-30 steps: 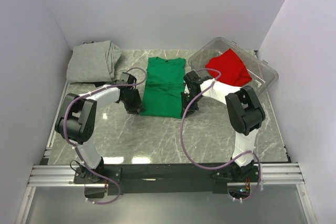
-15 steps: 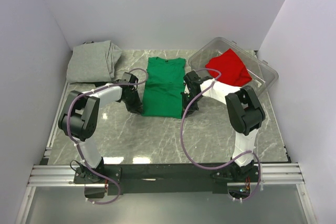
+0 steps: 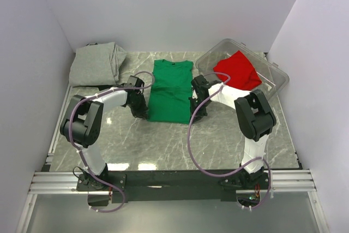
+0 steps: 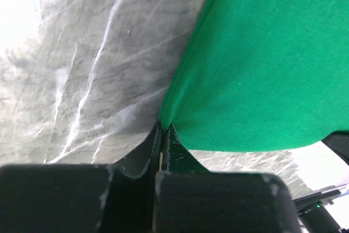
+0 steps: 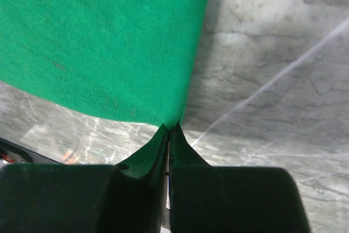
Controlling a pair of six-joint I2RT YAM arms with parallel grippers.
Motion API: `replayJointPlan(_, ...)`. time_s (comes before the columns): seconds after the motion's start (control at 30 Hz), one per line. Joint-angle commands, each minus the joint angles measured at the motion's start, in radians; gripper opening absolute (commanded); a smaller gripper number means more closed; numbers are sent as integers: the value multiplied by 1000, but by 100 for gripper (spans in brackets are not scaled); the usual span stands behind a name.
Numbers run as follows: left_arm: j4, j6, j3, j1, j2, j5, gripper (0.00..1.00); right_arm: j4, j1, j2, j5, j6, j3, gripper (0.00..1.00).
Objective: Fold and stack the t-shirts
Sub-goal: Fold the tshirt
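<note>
My table (image 3: 163,140) fills the middle of the frame, grey marble veined with white. Plain white walls (image 3: 163,9) close me in at the back, left and right. An aluminium rail (image 3: 174,177) runs along the bottom edge. Patches of glare (image 3: 144,166) sit on the stone just above it.

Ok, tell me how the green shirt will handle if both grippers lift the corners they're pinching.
Probably floppy: the green shirt lies flat and thin, and its edge puckers at the left gripper, so the middle should sag. Likely light: the right gripper holds only a corner. On the smooth table it would likely slide easily.
</note>
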Motion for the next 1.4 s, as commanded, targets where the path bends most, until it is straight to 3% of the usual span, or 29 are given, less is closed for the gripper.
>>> replayJointPlan(0.0, -47, 23, -29, -4, -39, -80, 0, -36, 8, -72, 32, 1, -11, 0)
replayJointPlan(0.37, -93, 28, -21, -35, -101, -103, 0, -53, 6, -138, 14, 4, -43, 0)
replayJointPlan(0.83, -277, 0, -95, -44, -391, -74, 0, -193, 72, -403, 21, 18, -164, 0)
replayJointPlan(1.07, -409, -47, -165, -67, -592, -3, 0, -300, 143, -573, 27, 101, -208, 0)
replayJointPlan(1.2, -495, -81, -135, -80, -716, 14, 0, -348, 216, -659, 33, 170, -206, 0)
replayJointPlan(1.37, -521, -124, -55, -80, -761, 32, 0, -357, 230, -748, 59, 265, -175, 0)
